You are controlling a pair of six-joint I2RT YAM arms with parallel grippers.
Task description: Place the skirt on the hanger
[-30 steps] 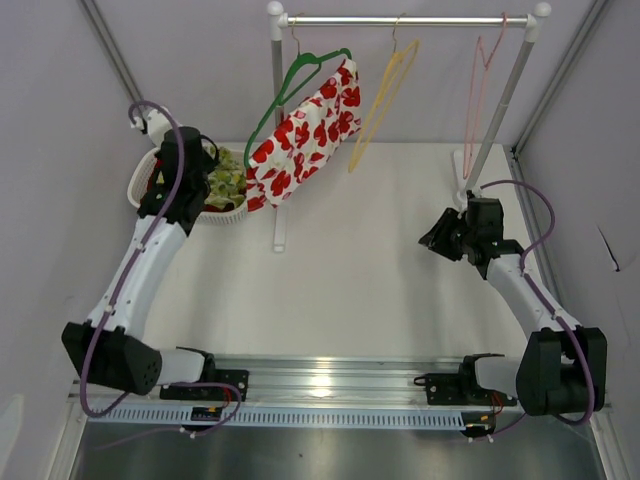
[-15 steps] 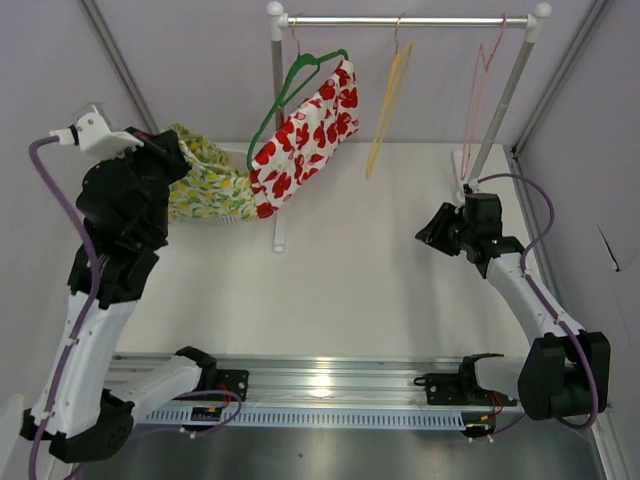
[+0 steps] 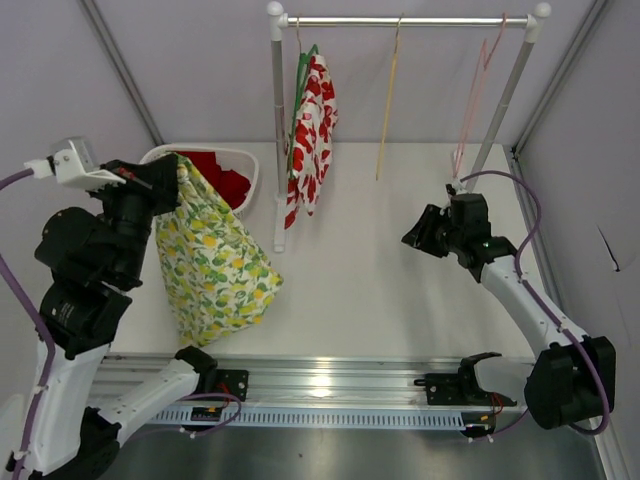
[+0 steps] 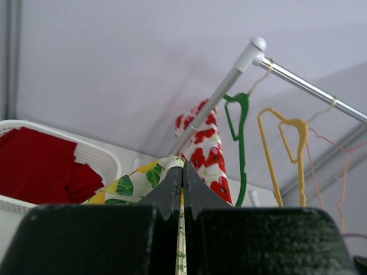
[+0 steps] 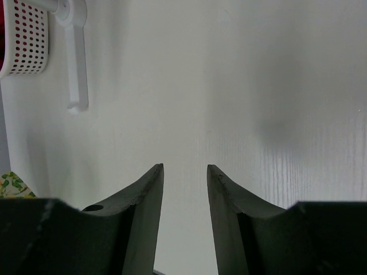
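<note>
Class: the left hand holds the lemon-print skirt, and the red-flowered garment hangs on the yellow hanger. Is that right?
No: the left wrist view shows the red-flowered garment on the green hanger; the yellow hanger is bare. The left hand does hold the lemon-print skirt.

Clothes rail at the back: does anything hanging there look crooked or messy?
Nothing is broken or spilled. The red-flowered skirt looks bunched to one side of its green hanger rather than spread evenly across it, so it hangs lopsided. The yellow hanger beside it hangs bare.

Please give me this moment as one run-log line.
left gripper: shut on lemon-print skirt, hanging | right gripper: open, empty | yellow hanger: bare
</note>
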